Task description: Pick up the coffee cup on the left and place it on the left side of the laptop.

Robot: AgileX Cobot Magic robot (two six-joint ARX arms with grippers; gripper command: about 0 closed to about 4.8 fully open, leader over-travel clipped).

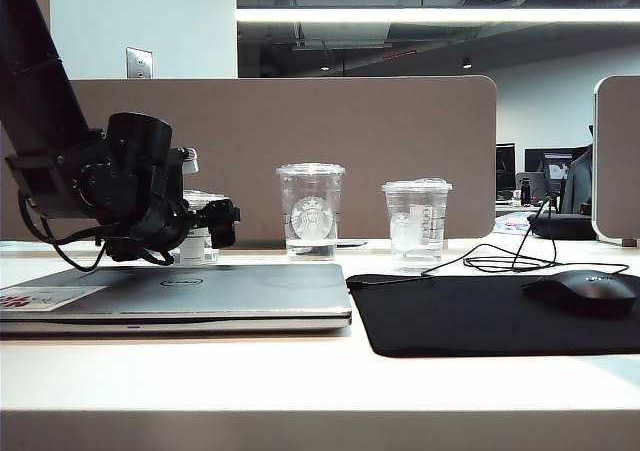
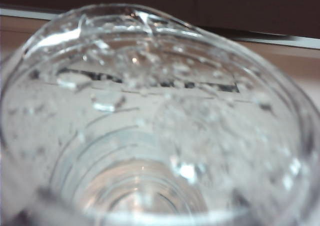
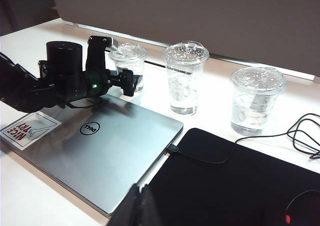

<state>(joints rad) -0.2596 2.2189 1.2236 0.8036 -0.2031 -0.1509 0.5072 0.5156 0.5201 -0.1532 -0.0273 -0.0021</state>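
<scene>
We are seeing a clear cup (image 3: 128,61), a silver-grey laptop (image 3: 95,151) wearing a white sticker (image 3: 28,129) with red marks, a black mouse pad (image 3: 235,186), and a white desk (image 1: 300,381).

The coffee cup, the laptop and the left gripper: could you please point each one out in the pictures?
coffee cup (image 3: 129,53): right wrist view, on its clear lid.
laptop (image 3: 107,146): right wrist view, on the bare silver lid.
left gripper (image 3: 131,82): right wrist view, between its open fingertips at the cup.

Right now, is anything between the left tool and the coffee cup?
Nothing visible. The left tool, jaws open, is right at the coffee cup behind the laptop; the cup fills its wrist view. The Starbucks cup stands apart beside it.
</scene>
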